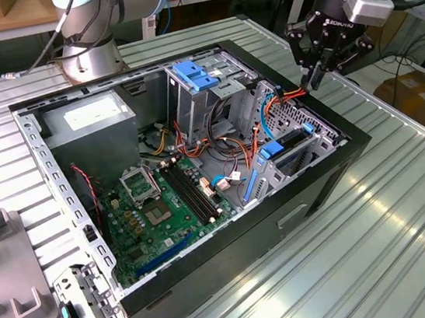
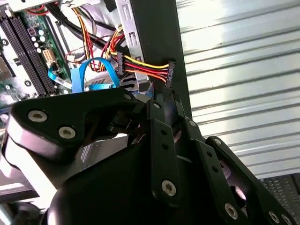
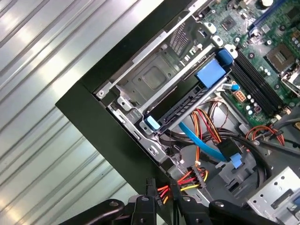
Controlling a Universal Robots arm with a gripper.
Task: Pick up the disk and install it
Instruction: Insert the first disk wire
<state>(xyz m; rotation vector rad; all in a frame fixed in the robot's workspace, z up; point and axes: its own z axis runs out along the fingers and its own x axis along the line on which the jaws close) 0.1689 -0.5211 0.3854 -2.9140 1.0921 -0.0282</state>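
Note:
The disk (image 3: pixel 183 104), a dark slab framed by blue rails, stands on edge in the metal drive cage at the near corner of the open computer case (image 1: pixel 332 171). In the exterior view the disk (image 1: pixel 285 148) sits at the case's right end. My gripper (image 1: pixel 314 79) hangs just above the case's right wall, beyond the disk. Its fingers are partly open and empty, close to a black power connector (image 2: pixel 169 75) on red, yellow and black wires. In the first wrist view the gripper (image 3: pixel 164 199) meets those wires at the case's edge.
A grey power supply (image 1: pixel 86 121) fills the back left of the case, with the motherboard (image 1: pixel 156 205) in front. A light-blue bracket (image 1: pixel 194 75) tops the tall cage. A blue data cable (image 3: pixel 201 140) loops near the disk. The case stands on a ridged metal table (image 1: pixel 395 237).

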